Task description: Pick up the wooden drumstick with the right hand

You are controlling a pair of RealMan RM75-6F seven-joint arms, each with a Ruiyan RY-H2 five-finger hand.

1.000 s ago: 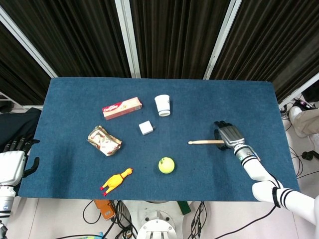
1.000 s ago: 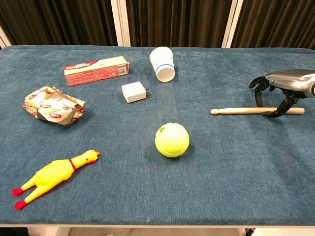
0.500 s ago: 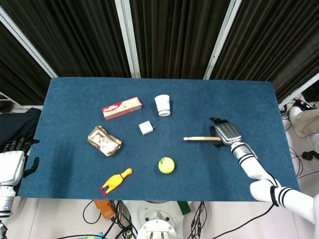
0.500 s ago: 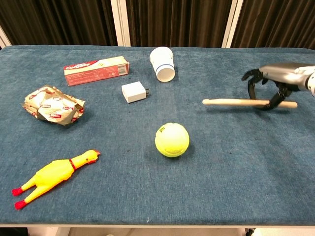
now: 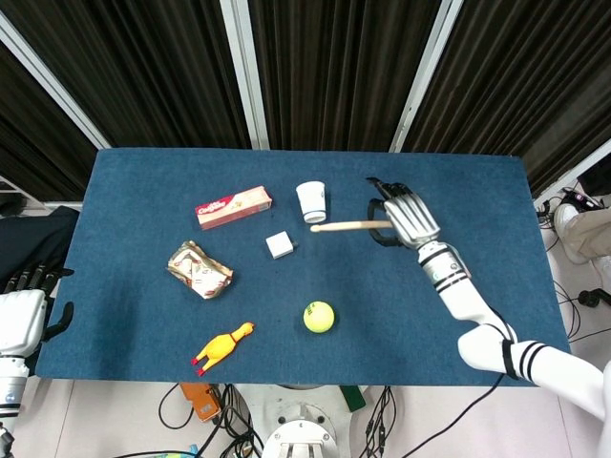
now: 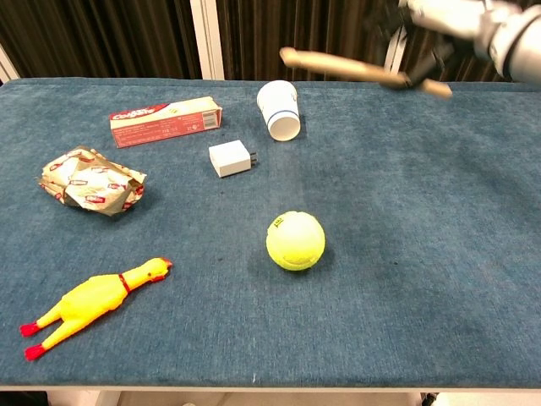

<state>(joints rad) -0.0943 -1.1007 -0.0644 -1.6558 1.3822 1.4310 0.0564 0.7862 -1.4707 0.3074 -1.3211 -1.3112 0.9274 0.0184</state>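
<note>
My right hand [image 5: 405, 218] grips the wooden drumstick [image 5: 346, 226] near its butt end and holds it high above the blue table. In the chest view the drumstick [image 6: 342, 68] hangs roughly level in the air at the top, its tip pointing left, with the right hand [image 6: 444, 20] at the upper right edge. My left hand [image 5: 21, 307] stays off the table at the far left edge of the head view, holding nothing; how its fingers lie is unclear.
On the blue table [image 5: 143, 172] lie a white paper cup [image 6: 280, 110], a red toothpaste box [image 6: 166, 121], a white charger [image 6: 230, 158], a crumpled wrapper [image 6: 91, 181], a tennis ball [image 6: 295, 240] and a yellow rubber chicken [image 6: 91, 305].
The right hand has lifted the drumstick off the table and carried it up and to the left. The left hand has not moved.
</note>
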